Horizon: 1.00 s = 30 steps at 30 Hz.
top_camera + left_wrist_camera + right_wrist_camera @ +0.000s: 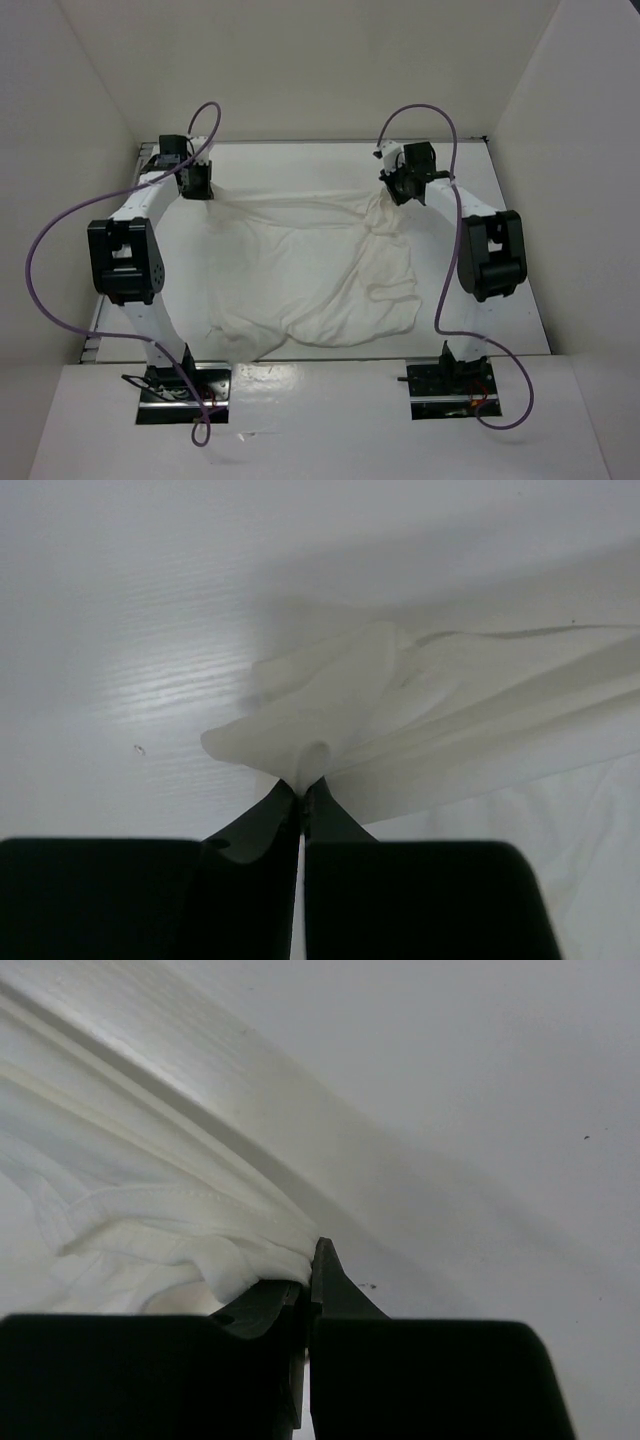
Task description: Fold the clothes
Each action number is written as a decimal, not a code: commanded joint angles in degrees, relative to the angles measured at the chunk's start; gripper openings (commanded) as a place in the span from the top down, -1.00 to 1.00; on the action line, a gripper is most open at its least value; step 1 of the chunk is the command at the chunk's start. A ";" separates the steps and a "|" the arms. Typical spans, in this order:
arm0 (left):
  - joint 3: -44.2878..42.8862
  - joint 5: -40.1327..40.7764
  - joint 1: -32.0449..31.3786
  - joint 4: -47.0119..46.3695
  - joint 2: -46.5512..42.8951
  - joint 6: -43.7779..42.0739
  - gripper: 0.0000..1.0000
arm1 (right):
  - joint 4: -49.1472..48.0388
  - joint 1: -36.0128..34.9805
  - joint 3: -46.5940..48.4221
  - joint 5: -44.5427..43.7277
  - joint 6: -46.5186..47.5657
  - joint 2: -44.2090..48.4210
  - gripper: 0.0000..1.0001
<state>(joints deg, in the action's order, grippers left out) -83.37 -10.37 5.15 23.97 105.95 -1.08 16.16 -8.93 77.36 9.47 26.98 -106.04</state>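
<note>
- The left arm (125,262) rose from its base at the near edge, elbow pushed out to the left, and its wrist dipped at the far left of the worktop (300,165).
- The left jaws were clenched on a corner of the shirt (310,270). In the wrist view a small nub of cloth bulged just above the meeting tips.
- The right arm (490,250) mirrored it, elbow out to the right and wrist low at the far right.
- The right jaws were clenched on a bunched, hemmed edge of the shirt (150,1225).
- The shirt lay wrinkled across the middle of the worktop. Its far edge was drawn between the two jaws and its near edge was heaped loosely close to the bases.
- From above, both sets of tips were hidden under the wrists.
- In each wrist view the black, blurred jaw bodies filled the lower part.
- Which part of the shirt each side held could not be told.
</note>
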 commanded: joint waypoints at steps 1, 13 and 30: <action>-6.88 7.12 0.57 -1.47 4.24 -1.29 0.95 | -3.33 1.28 6.56 -8.41 2.11 -4.08 0.94; -7.15 6.32 -0.66 -14.73 -3.90 2.04 -0.30 | -10.63 1.28 13.69 -16.85 -5.62 -7.52 -0.19; 10.73 5.71 -1.98 14.61 -25.95 -8.23 -1.00 | 16.08 -16.99 -15.83 -7.30 2.46 36.93 -0.72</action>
<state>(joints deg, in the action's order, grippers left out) -80.31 -5.19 3.81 31.00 83.00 -4.43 22.72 -25.39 67.46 -0.64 26.98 -71.09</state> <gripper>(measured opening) 1.000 0.847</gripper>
